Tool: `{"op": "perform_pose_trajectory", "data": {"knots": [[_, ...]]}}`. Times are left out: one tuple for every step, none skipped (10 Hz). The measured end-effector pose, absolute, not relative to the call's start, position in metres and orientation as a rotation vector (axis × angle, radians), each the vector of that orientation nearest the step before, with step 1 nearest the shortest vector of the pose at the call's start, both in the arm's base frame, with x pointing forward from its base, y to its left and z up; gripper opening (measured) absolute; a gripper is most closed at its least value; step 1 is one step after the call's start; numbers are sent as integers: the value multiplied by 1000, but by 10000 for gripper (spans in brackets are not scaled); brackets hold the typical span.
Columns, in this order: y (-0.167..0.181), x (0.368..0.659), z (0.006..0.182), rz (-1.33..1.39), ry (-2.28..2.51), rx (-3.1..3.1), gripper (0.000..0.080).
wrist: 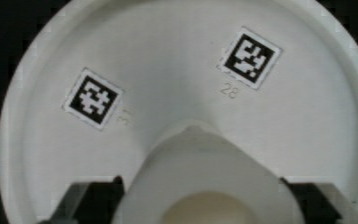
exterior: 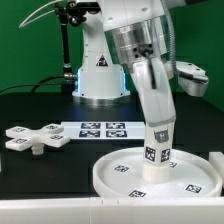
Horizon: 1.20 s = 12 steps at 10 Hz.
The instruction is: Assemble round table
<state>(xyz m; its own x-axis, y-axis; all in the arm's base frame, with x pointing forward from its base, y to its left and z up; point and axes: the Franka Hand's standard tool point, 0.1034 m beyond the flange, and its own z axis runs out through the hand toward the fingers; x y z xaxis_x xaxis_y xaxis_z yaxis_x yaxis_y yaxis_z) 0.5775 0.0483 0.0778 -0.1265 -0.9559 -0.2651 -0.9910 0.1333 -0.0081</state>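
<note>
The large rimmed round disc (exterior: 150,178) lies flat on the black table at the front, tags facing up. The short cylinder leg (exterior: 157,153) stands upright on the disc's middle, held from above by my gripper (exterior: 157,128), which is shut on its top. In the wrist view the disc (wrist: 158,70) fills the picture with two tags, the leg (wrist: 206,175) runs down between my dark fingers (wrist: 91,200), and my gripper (wrist: 202,205) closes on its sides. The cross-shaped four-arm piece (exterior: 32,138) stands on its short central stem on the table at the exterior view's left.
The marker board (exterior: 103,128) lies on the table behind the disc, between it and the robot base (exterior: 100,75). A white block (exterior: 214,165) touches the disc's rim at the exterior view's right.
</note>
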Motion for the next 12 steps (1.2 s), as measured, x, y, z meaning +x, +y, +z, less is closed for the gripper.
{"op": "perform_pose_trajectory", "data": {"knots": [[48,578,78,265,2264,-1839,409],[47,579,78,275,2316,-1770,409],[47,579,78,274,2332,-1749,409],[48,579,77,272,2307,-1781,409],[48,579,77,271,2264,-1835,584],[50,580,78,296,2209,-1908,584],[50,582,78,282,2138,-1978,636],[50,581,78,266,2043,-2067,646],[50,581,78,255,1970,-2130,646],[50,581,78,245,1908,-2180,648],[50,581,78,228,1798,-2264,648],[49,581,78,211,1690,-2339,648]]}}
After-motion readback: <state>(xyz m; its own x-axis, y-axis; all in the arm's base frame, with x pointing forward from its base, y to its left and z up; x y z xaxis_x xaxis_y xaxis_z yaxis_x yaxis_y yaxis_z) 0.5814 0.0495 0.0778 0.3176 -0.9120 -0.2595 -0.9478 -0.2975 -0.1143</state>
